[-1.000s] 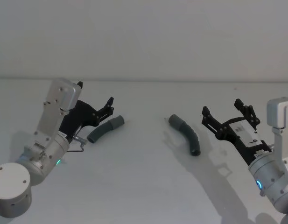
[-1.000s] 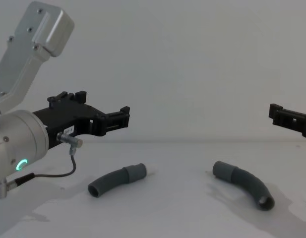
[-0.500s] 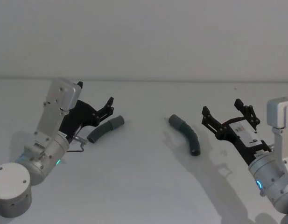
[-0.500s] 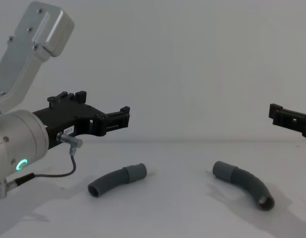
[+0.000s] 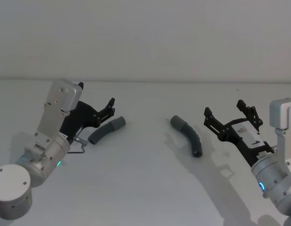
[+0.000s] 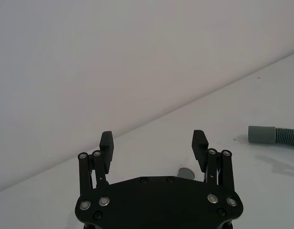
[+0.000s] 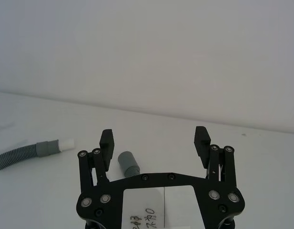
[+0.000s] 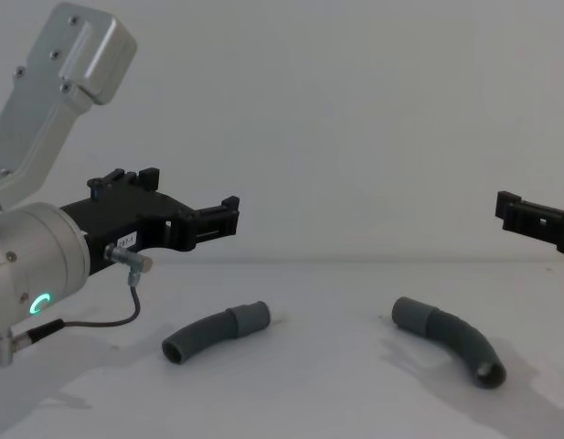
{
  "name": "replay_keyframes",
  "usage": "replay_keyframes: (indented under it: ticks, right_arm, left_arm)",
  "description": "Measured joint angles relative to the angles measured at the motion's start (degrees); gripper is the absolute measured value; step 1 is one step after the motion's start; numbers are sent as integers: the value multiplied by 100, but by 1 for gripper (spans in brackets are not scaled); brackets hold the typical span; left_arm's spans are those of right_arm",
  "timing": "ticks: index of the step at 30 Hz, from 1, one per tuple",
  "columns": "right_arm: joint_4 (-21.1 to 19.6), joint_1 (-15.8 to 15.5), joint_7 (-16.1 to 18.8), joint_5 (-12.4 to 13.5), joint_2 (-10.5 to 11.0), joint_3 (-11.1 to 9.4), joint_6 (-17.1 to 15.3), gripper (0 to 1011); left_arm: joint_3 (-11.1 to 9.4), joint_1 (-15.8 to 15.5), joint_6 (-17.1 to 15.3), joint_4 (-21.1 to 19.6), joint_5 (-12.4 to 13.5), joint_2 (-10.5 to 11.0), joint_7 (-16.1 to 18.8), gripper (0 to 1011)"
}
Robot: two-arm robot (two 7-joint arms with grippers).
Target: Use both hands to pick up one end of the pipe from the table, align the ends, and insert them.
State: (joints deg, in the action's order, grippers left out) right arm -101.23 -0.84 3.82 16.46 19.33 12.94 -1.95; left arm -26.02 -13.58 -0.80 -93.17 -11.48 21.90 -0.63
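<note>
Two short curved pieces of dark grey ribbed hose lie flat on the matte white bench (image 5: 145, 188), well apart from each other. The left hose piece (image 5: 106, 130) lies in the left half of the bench. Its smooth, lighter grey end, the left cuff (image 5: 118, 123), points towards the middle, and in the right wrist view a short white sleeve (image 7: 66, 142) comes out of this cuff. The right hose piece (image 5: 187, 135) lies a little right of the middle, with the right cuff (image 5: 176, 121) turned to the far edge and its dark open end turned to the near edge. The left hand (image 5: 96, 94), black plastic with two toothed fingers on a silver wrist, hangs above the left hose piece, its fingers spread wide and holding nothing. The right hand (image 5: 224, 107), of the same kind, hangs open and empty further towards the right edge, beside the right hose piece and not touching it
</note>
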Motion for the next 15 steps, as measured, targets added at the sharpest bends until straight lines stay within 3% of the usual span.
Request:
replay_keyframes:
  ticks: [10,15]
  right_arm:
    - [0,0,0,0,0,0,0,1000]
    - [0,0,1,0,0,0,0,1000]
  left_arm:
    - [0,-11,-24,0,0,7,-30,1001]
    - [-8,-84,-217,-3,-54,64,-218,1001]
